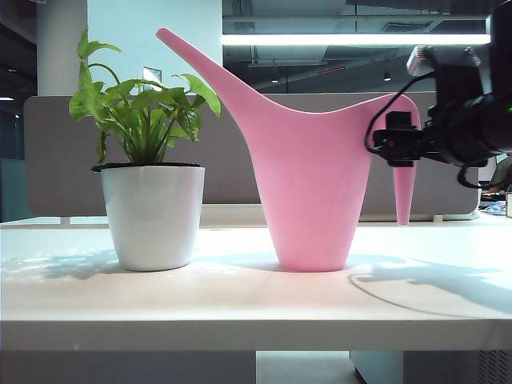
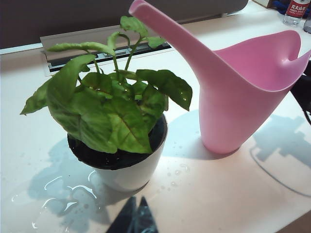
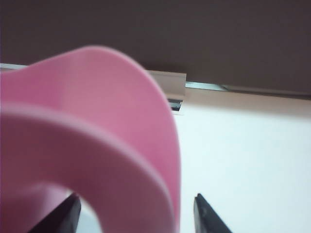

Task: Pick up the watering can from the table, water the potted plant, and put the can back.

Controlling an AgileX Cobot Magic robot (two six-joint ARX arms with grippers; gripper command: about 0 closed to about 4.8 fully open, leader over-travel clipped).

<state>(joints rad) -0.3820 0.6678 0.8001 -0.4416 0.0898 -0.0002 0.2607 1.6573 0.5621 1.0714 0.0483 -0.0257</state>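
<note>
The table (image 1: 256,300) is spanning the whole scene as a wide white surface, and it is carrying a shallow puddle (image 2: 53,194) and scattered droplets beside the pot.

The watering can (image 1: 312,184) is standing upright on the table near the middle, just beside the potted plant and apart from it. Its long spout is pointing up and over the leaves. Its thin handle is curving down on the far side from the plant.

The potted plant (image 1: 152,208) is sitting on the table to the left in the exterior view. Its green leaves are spreading above dark soil in a white pot.

The right gripper (image 3: 136,216) is positioned at the can's handle, on the right of the exterior view. Its fingers (image 3: 206,216) are standing spread, one on each side of the pink handle, with clear gaps showing; they are not pinching it.

The left gripper (image 2: 136,218) is hanging above the table near the pot. Its two dark tips are lying pressed together, and they are holding nothing.
</note>
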